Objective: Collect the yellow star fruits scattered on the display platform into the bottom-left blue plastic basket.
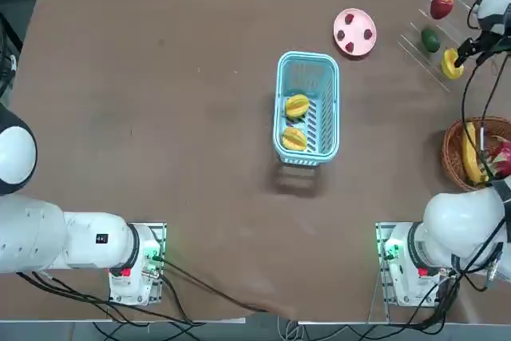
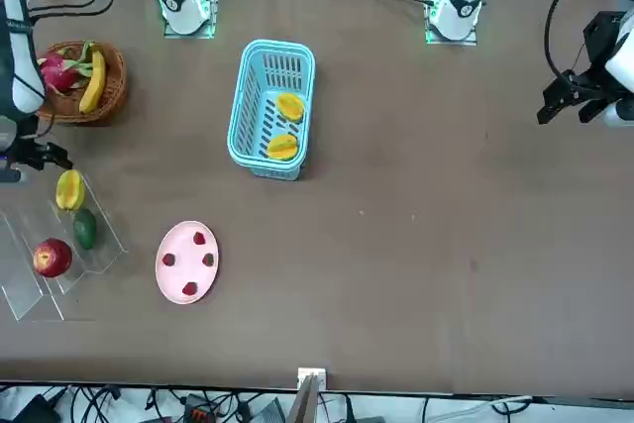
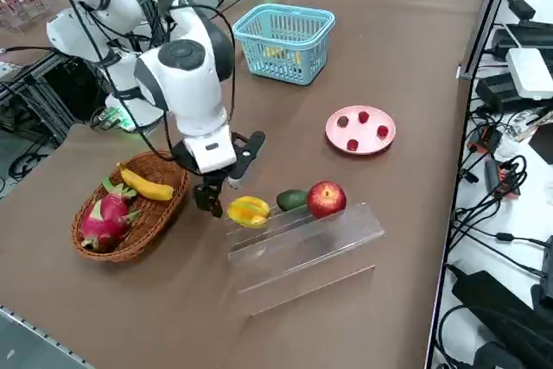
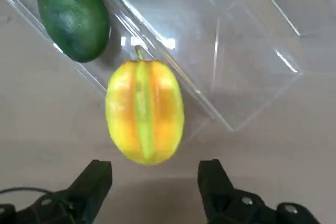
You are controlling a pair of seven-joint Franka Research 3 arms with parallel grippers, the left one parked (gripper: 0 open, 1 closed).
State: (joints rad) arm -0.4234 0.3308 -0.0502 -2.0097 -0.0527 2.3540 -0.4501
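Observation:
One yellow star fruit (image 1: 453, 63) (image 4: 145, 110) lies on the low front step of the clear display platform (image 3: 302, 244) at the table's far right. My right gripper (image 4: 155, 174) (image 3: 216, 200) hovers just short of it, open, with nothing between the fingers. The fruit sits ahead of the fingertips, roughly centred on the gap. Two more star fruits (image 1: 297, 106) (image 1: 294, 139) lie inside the light-blue plastic basket (image 1: 307, 57) in the middle of the table.
A green fruit (image 1: 430, 39) and a red apple (image 1: 441, 5) share the platform beside the star fruit. A pink plate (image 1: 355, 33) with small red berries sits between platform and basket. A wicker basket (image 1: 449, 149) holding a banana and dragon fruit stands near my right arm.

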